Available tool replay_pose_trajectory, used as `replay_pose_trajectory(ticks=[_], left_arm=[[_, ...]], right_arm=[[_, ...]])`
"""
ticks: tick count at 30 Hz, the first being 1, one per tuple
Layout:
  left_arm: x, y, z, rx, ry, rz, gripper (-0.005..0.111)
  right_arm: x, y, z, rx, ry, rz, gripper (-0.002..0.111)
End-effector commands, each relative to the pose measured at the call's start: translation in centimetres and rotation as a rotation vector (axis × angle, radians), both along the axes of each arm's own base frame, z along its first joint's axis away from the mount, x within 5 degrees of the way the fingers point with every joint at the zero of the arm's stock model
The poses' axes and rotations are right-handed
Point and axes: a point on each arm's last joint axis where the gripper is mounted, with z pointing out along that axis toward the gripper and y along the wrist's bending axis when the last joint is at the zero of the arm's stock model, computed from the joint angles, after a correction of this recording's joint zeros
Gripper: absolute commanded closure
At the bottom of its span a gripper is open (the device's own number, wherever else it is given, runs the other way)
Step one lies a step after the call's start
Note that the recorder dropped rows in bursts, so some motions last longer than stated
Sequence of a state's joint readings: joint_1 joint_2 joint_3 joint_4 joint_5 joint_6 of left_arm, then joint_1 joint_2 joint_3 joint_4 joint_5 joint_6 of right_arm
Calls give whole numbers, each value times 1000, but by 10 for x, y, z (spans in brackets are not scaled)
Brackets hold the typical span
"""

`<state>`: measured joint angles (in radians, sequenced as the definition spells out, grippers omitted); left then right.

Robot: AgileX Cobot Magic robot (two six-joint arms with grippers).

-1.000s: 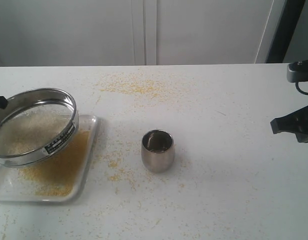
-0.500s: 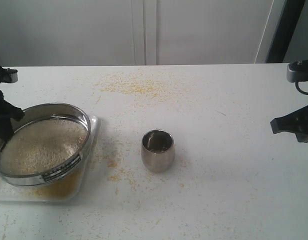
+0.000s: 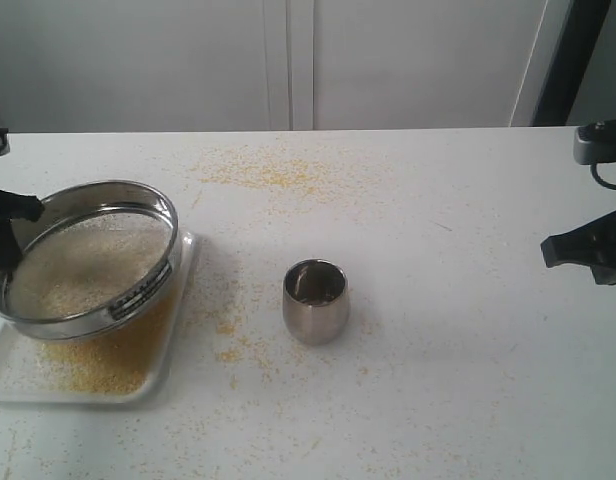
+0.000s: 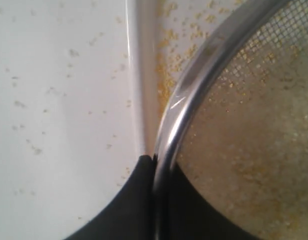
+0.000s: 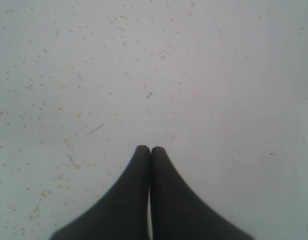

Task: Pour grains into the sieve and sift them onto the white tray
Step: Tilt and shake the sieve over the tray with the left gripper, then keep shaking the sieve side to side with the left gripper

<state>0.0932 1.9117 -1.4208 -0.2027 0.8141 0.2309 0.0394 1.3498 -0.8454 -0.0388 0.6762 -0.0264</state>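
The left gripper (image 4: 154,161) is almost closed. Its 2 jaws pinch the thin edge of the sieve (image 3: 146,285). The sieve hangs out from that gripper, tipped, with the white tray (image 3: 88,397) just below it. Whitish grains (image 3: 83,262) sit in the mesh, and yellow bits (image 3: 113,360) lie on the tray under it. The right gripper (image 5: 150,150) is closed tight on nothing, well apart from the sieve. The cup (image 3: 315,300) stands between the 2 grippers.

What could go wrong? The pinch is small and the sieve is wide, so a hard shake could make it twist or slip out. If it tips more, grains could spill over its low side. The side far from the gripper is near the tray's rim, so a wide swing could drop yellow bits on the table (image 3: 468,380). A low dip could bump the tray and push it.
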Motion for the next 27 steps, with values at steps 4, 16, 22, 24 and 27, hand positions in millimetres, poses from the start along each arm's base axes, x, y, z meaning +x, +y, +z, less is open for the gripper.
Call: replay_pose_trajectory(ticks=[4, 16, 22, 24, 27], left_arm=[[-4, 11, 6, -2, 43, 186, 107], [-5, -14, 11, -120, -39, -254, 107], [-5, 21, 5, 38, 59, 253, 107], [-4, 11, 6, 4, 26, 82, 107], [-10, -18, 10, -68, -22, -381, 107]], right_arm=[[0, -3, 2, 0, -13, -13, 108], [0, -3, 2, 1, -19, -13, 108], [0, -3, 2, 1, -19, -13, 108], [0, -3, 2, 1, -19, -13, 108], [0, -3, 2, 1, -19, -13, 108]])
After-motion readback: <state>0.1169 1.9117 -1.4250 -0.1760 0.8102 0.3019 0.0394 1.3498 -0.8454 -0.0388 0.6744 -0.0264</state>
